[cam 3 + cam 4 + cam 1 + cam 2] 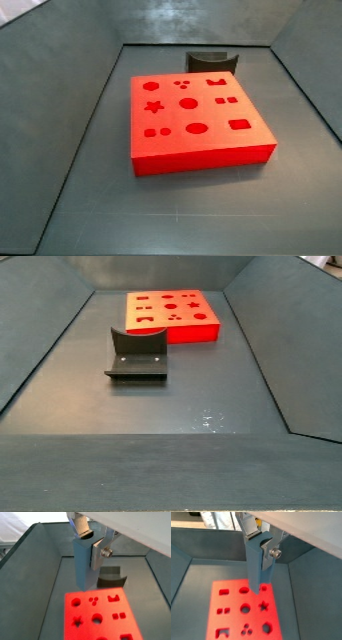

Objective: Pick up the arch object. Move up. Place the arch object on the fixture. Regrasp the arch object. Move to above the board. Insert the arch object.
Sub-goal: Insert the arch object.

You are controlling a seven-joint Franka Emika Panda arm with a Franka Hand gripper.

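In a wrist view, a slim, smooth blue-grey slab, the arch object (81, 564), pinched upright in the gripper (92, 559), flat against one silver finger (99, 553) with a round screw head on its plate (the opposite finger hidden behind the piece). Claw narrow, closed on the piece. Beneath it, well apart, the board (87, 612): a glowing red-orange square with darker cut-outs, among them a star, circles, small squares and an arch shape. Beyond the board's edge, the fixture (110, 577), matte black with a curved dip in its top. In both wrist views, the same hold; here the arch object (254, 567) long and straight-edged, hanging from the gripper (263, 559) over the board (234, 619) without touching it. In a side view, no claw and no grey piece in frame; only the board (174, 140), a thick slab with crisp edges and a bright front wall, on the dull dark-grey floor (94, 200). At twelve o'clock from the board, just behind it, the fixture (211, 62). In a side view from another angle, the fixture (136, 356) as a dark L-shaped bracket on a flat base plate, at about seven o'clock from the board (174, 328) and near it, not touching.
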